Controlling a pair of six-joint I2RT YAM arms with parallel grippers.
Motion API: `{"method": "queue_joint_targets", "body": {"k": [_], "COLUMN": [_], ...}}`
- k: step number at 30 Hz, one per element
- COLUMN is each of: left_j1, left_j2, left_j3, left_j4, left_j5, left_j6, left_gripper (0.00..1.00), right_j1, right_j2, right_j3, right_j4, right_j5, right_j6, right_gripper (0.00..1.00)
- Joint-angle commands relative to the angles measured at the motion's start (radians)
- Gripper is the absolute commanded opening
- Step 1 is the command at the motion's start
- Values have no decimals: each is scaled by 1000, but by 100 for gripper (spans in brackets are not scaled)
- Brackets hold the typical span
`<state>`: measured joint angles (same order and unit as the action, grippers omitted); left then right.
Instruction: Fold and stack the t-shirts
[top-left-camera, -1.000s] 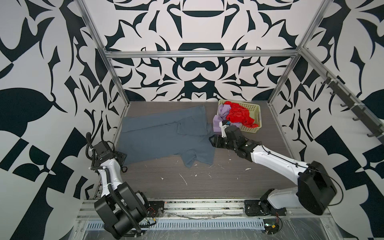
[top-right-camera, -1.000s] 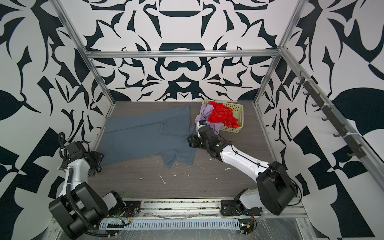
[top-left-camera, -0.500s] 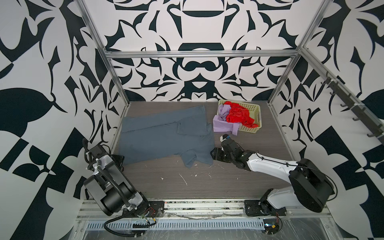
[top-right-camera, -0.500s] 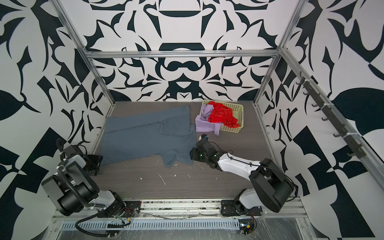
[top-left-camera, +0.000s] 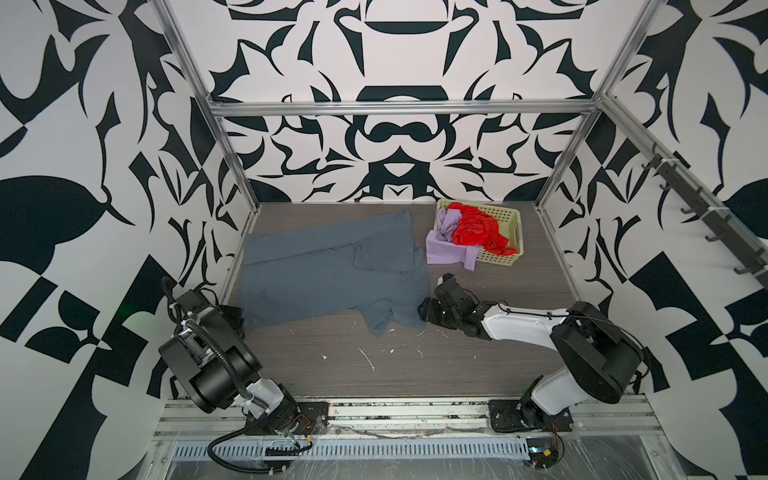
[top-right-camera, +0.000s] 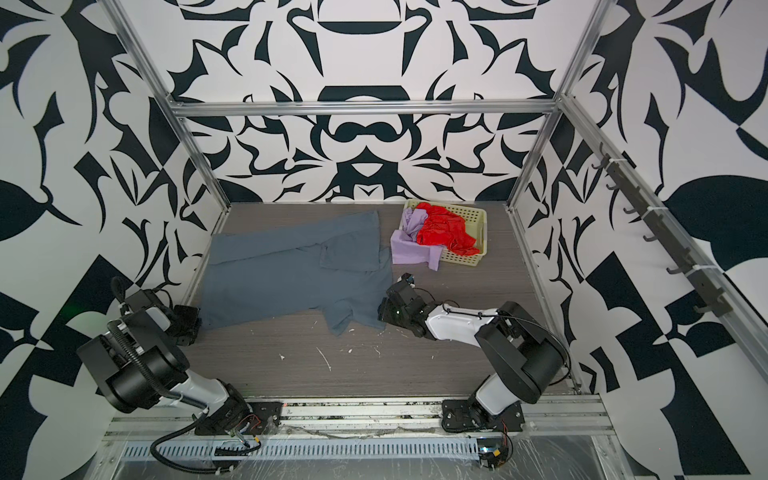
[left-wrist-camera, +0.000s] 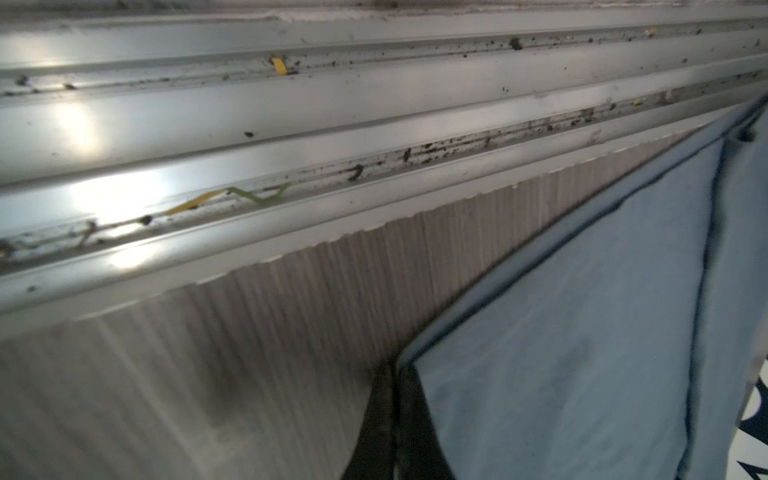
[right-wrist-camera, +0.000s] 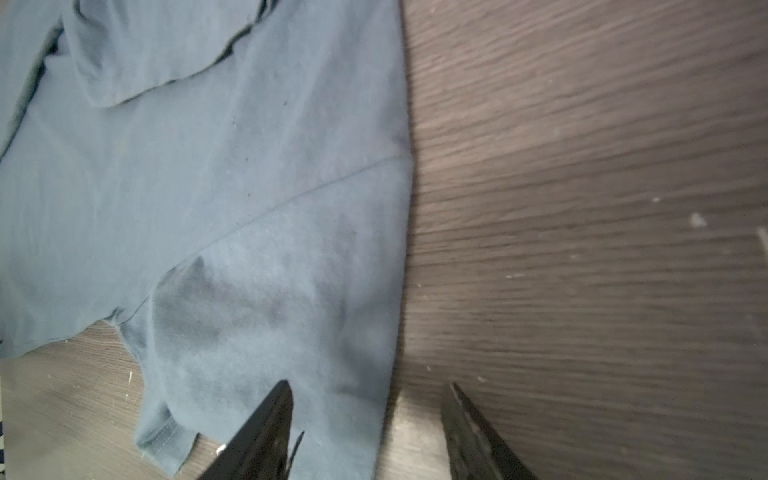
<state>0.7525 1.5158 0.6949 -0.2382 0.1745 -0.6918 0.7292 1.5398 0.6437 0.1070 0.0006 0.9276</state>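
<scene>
1. Top views: we log the slate blue-grey cloth t-shirt (top-left-camera: 332, 282) spread on the tabletop (top-left-camera: 457, 365), a flap folded over.
2. We find the left jaws clenched on its corner, the right jaws released astride its edge.
3. Waiting: bright red t-shirt (top-left-camera: 473, 230), pale lilac t-shirt (top-left-camera: 444, 251), heaped at the cream perforated basket (top-left-camera: 511, 220); nothing stacked.

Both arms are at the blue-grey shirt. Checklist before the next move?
1. Left gripper shut at the near corner of the blue-grey shirt: ok.
2. Cloth caught between its jaws: cannot tell.
3. Right gripper open, straddling the shirt's edge: ok.
4. Shirt lying flat: not ok, a flap is folded onto the body.
5. Lilac shirt apart from it: cannot tell; it hangs over the rim of the basket.
6. Red shirt in basket: ok.
</scene>
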Motion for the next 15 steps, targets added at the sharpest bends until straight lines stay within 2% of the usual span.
{"method": "queue_joint_targets", "body": {"k": [1,4,7,8,9,10,11,15], "left_j1": [1,0,1,0,1,1,1,1], "left_j2": [-9,-13,-2,3,8,11,12,12], "left_j3": [-31,-33,-35,-35,-34,-33,-35,-35], "left_j4": [-10,-8,-2,0,0,2,2,4], "left_j5": [26,27,35,39,43,45,45,45], "left_j6": [-3,0,1,1,1,2,2,4], "left_gripper": [0,0,0,0,0,0,0,0], "right_j1": [43,67,73,73,73,73,74,72], "right_j2": [4,17,26,24,13,-3,-17,-83], "right_j3": [-22,-44,-55,-48,-39,-26,-9,126], "right_j4": [29,64,137,155,172,174,171,73], "right_j5": [33,20,-17,-27,-38,-46,-51,-69], "right_j6": [37,56,62,62,64,66,70,93], "right_gripper": [62,60,50,42,22,9,0,0]}}
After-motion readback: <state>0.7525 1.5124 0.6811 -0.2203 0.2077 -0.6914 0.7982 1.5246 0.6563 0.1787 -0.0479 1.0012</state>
